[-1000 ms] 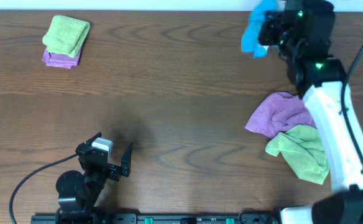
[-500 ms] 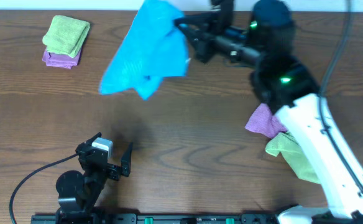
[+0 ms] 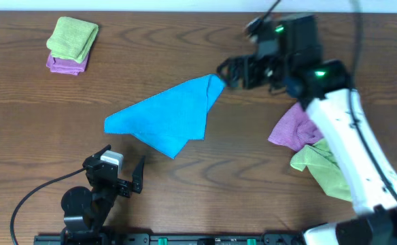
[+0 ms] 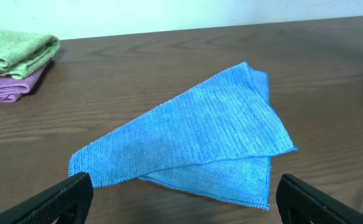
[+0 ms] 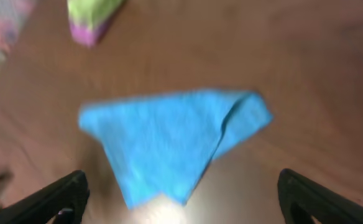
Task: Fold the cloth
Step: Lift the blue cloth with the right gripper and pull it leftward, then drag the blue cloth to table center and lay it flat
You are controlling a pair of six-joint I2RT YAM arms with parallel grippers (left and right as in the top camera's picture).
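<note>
On table (image 3: 185, 61), cloth (image 3: 168, 116) lying loosely doubled, L fingers (image 4: 57, 199) wide, R fingers (image 5: 51, 196) wide.

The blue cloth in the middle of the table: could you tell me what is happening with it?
The blue cloth lies on the table in a rough triangle, partly doubled over, not neatly folded. The right gripper hangs open beside its far corner, holding nothing. The left gripper, also open, sits near the front edge, apart from the cloth.

overhead looks straight down at the table (image 3: 185, 41); both wrist cameras face the cloth (image 4: 194, 137) from different sides.
</note>
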